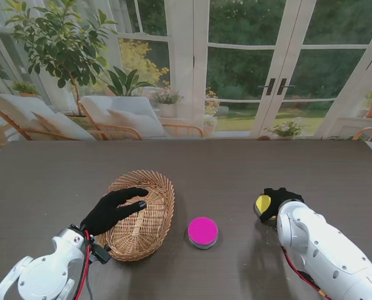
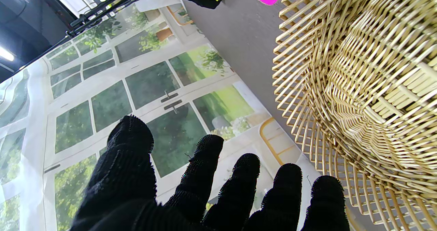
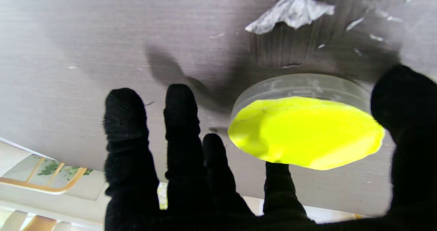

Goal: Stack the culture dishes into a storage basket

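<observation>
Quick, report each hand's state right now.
Left hand: open, fingers spread, hovering above the wicker basket.
Right hand: around the yellow culture dish; a closed grip cannot be told.

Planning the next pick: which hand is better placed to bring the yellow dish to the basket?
Right. The right hand is already around the yellow dish, with thumb and fingers on either side. The left hand hovers above the basket, holding nothing.

Yellow dish (image 1: pixel 262 204) largely hidden under right hand (image 1: pixel 277 201).
</observation>
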